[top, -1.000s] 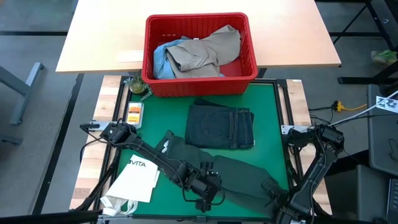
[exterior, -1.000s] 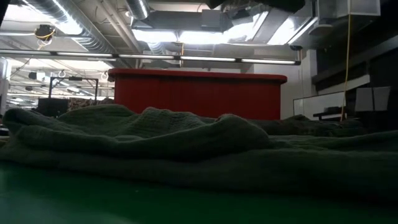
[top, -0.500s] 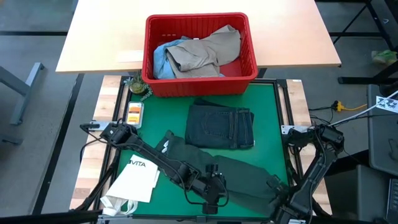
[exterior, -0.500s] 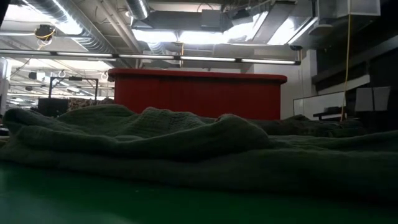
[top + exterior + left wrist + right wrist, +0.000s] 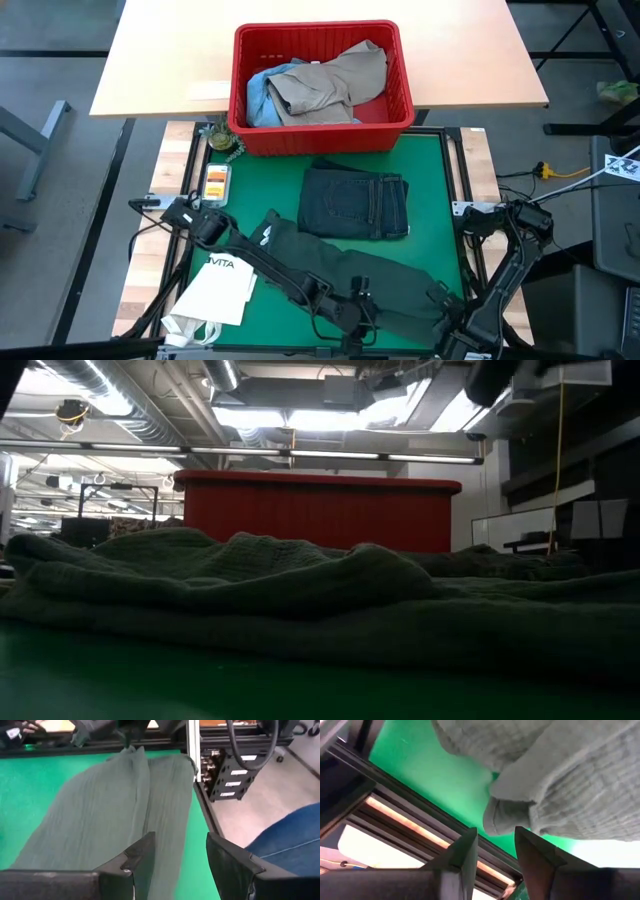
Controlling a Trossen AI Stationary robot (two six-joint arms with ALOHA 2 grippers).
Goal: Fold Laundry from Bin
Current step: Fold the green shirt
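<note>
Folded trousers (image 5: 355,204) at mat (image 5: 250,180) centre: done. Green shirt (image 5: 330,262) spread toward 5 o'clock, not yet folded. Tan garment (image 5: 335,82) and light blue one (image 5: 258,95) waiting in bin (image 5: 320,135) at 12 o'clock. Left gripper (image 5: 179,857) over shirt at 6 o'clock, fingers apart, empty. Right gripper (image 5: 495,851) at the 5 o'clock hem, fingers parted, gripping nothing visible.

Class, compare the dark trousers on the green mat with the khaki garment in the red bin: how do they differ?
The dark trousers are folded into a neat rectangle; the khaki garment is crumpled and loose. The trousers lie flat on the green mat in front of the red bin; the khaki garment sits inside it, piled against something light blue. The trousers are nearly black; the garment is tan. Neither is touched by a gripper.
</note>
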